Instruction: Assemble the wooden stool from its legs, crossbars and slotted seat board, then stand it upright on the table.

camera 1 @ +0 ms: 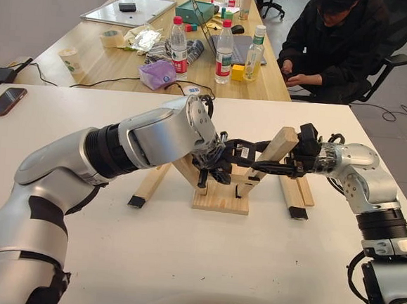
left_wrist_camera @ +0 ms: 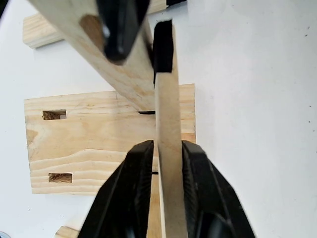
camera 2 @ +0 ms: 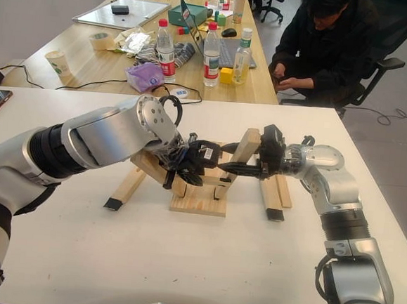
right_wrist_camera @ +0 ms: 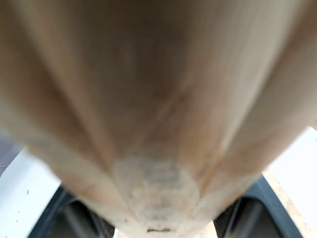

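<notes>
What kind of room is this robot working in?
Most likely a shared office or lab workspace. The white table holds a slotted seat board. The wooden desk behind it carries water bottles and a tape roll, with an office chair alongside.

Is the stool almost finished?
Not yet, it's early. The seat board lies flat with two slots empty. The right end effector tilts a leg down onto the board, and the left end effector grips a thin bar. Other legs lie on the table. Standing it upright comes last.
</notes>
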